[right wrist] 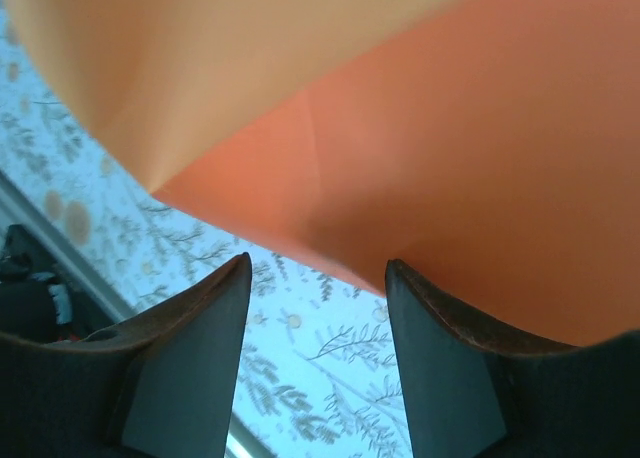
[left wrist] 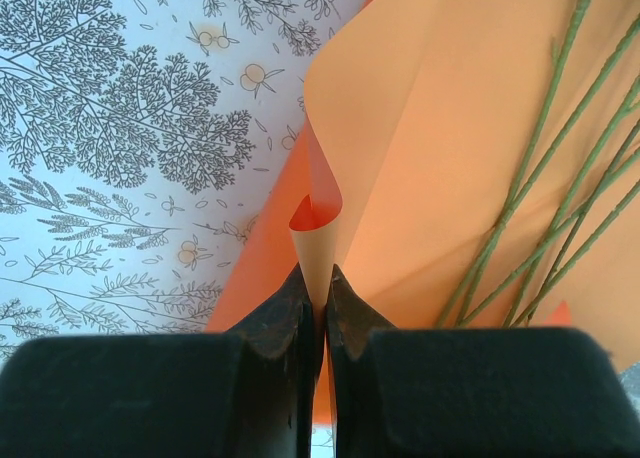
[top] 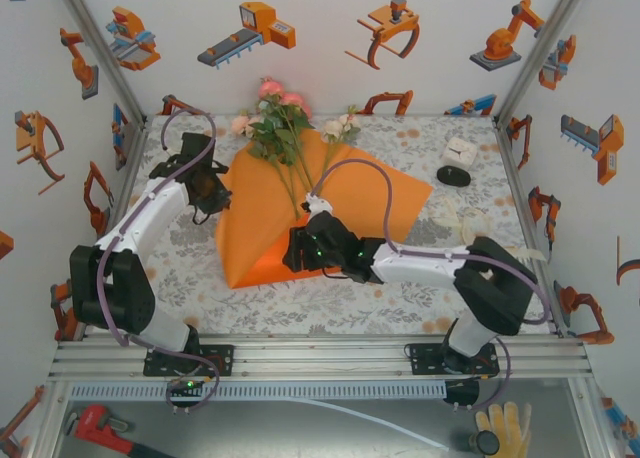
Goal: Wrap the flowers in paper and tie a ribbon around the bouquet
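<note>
The paper (top: 380, 193) lies across the middle of the bench with the flowers (top: 285, 128) on it, blooms toward the far edge and stems running back toward the near edge. The left pincer (left wrist: 322, 278) is closed narrowly on the sheet's left edge, which curls up into a small roll just past its tips. The right pincer (right wrist: 318, 278) stands wide at the sheet's near part, with a fold of orange just beyond its tips and nothing clamped.

The step looks like the first fold of the wrap. To do it well, the left pincer should lift the edge enough to clear the stems and carry it across toward the right edge of the bench without dragging the sheet. The right pincer could pin the near corner so the cone forms tightly.

Counted: one sheet, one bunch with at least five stems in the left wrist view, one ribbon (top: 462, 221) near the right edge, two pincers.
</note>
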